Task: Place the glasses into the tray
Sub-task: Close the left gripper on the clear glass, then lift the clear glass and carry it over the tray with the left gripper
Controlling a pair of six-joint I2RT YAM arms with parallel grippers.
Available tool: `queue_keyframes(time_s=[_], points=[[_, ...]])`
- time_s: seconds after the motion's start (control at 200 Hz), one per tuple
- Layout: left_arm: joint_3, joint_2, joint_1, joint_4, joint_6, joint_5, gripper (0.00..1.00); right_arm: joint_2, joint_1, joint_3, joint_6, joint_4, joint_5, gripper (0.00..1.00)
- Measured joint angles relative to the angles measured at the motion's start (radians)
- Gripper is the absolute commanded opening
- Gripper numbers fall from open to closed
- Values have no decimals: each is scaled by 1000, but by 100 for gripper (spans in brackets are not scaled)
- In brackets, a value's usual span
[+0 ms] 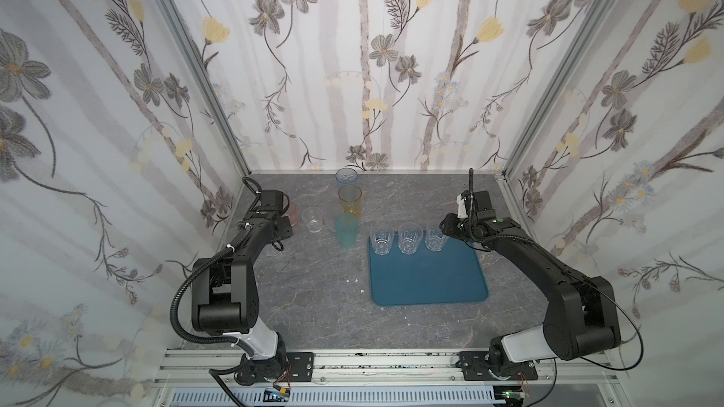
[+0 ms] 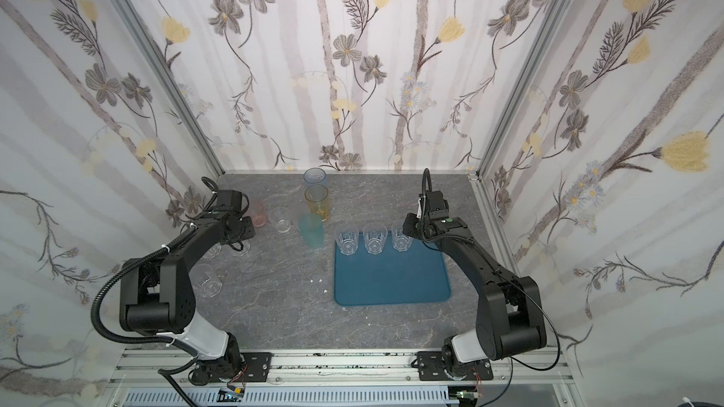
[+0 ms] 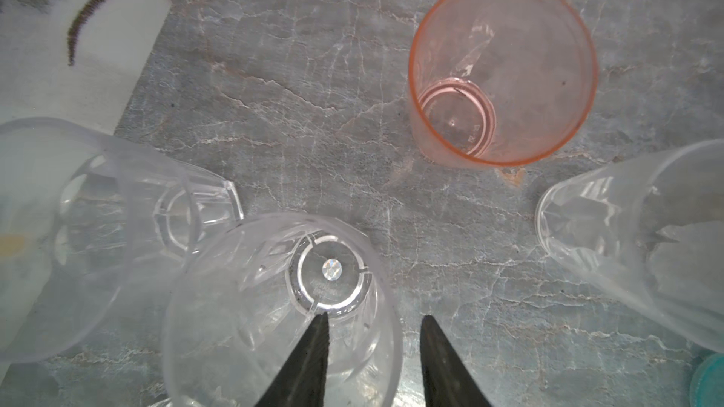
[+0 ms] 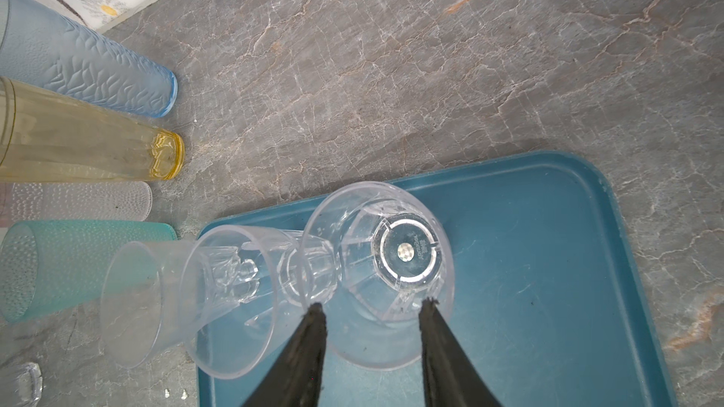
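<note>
Straddling clear glass (image 3: pixel 243 299) rim, left hand (image 3: pixel 374 317); one finger (image 3: pixel 313 346) inside.

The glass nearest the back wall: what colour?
Pale blue, leaf-textured glass; clearest in the right wrist view.

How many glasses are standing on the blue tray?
3, in a row along the far edge of the tray: left glass, middle glass, right glass. None look hidden.

High stereo pair sharing whole scene, wrist cameras close, downward
</note>
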Motion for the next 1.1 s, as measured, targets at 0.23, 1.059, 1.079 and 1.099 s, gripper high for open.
queue_keyframes(time_s=[0.23,1.059,1.079,1.099], points=[[4,30,8,0,24,3,16,-1,1,-15,0,14,0,41],[332,-247,-258,-259,-47,-48,0,-3,1,24,0,13,25,41],[353,-245,-280,-265,-51,-53,0,-3,1,25,0,13,26,41],[379,-242,-308,-273,-56,-58,0,-3,1,26,0,13,26,40]])
